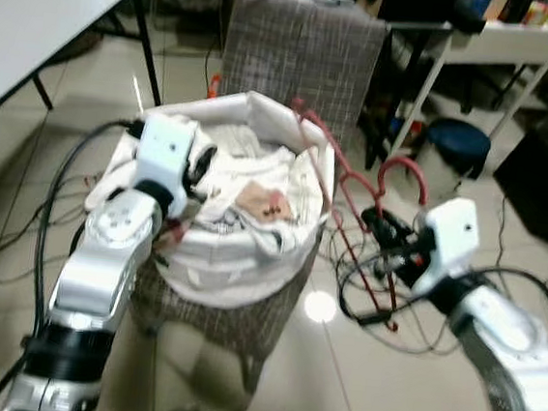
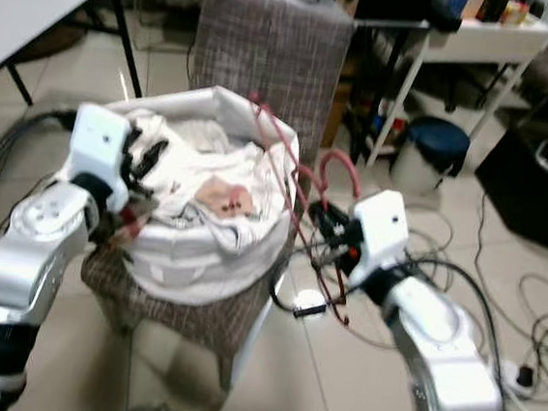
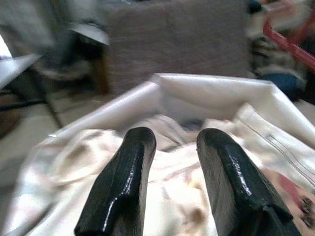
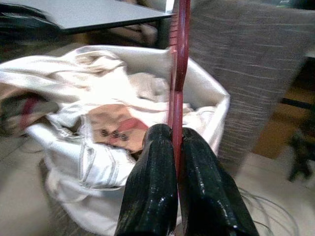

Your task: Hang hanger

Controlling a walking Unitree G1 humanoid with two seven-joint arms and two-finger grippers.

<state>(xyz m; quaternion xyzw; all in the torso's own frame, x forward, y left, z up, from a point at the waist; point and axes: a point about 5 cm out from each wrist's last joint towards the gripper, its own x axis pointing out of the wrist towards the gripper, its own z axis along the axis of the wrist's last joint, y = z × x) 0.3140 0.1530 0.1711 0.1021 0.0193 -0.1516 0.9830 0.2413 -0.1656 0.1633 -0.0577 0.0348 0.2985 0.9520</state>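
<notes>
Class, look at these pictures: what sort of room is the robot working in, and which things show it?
Probably a lived-in room doubling as workspace: a laundry bag of clothes on a fabric chair, cables on tiled floor, and tables.

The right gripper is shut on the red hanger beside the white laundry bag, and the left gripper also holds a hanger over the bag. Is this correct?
One part is wrong. The left gripper holds nothing: the left wrist view shows its fingers apart over the clothes in the white laundry bag. As you said, the right gripper is shut on the red hanger beside the bag.
</notes>
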